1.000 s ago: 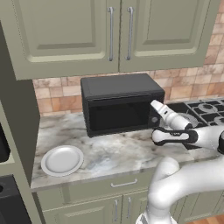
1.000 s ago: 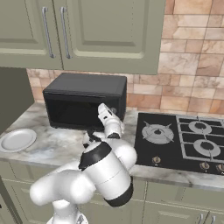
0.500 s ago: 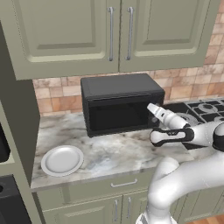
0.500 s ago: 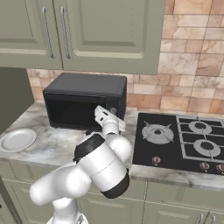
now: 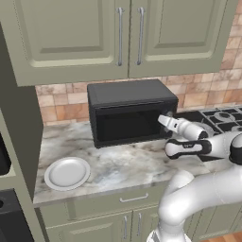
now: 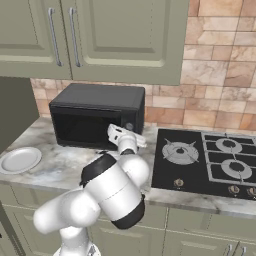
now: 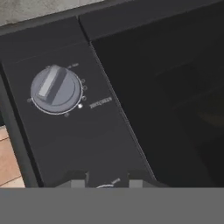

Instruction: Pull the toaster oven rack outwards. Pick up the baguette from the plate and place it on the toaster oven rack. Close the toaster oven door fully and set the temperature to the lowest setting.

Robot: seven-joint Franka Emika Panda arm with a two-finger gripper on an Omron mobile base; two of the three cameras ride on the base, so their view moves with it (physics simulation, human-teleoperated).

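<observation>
Toaster oven [image 5: 128, 111]: boxy, matte charcoal, set on veined marble counter [image 5: 118, 165] against brick-tile backsplash [image 6: 220, 90], beneath sage cabinets [image 5: 118, 38]. Toaster oven door [image 5: 126, 124] shut flush, dark glass window glossy. Plate [image 5: 67, 172]: round, pale, raised rim, bare, on counter near front edge, well left of oven. Gripper [image 5: 163, 119] at oven's right control strip; finger tips [image 7: 76, 183] clearly apart at a lower knob [image 7: 105, 186] barely visible between them; contact not determinable. Hand view adds round grey upper knob [image 7: 56, 89] with raised bar grip and ring of dots. Right base view adds black gas hob [image 6: 207, 157] just right of oven.
</observation>
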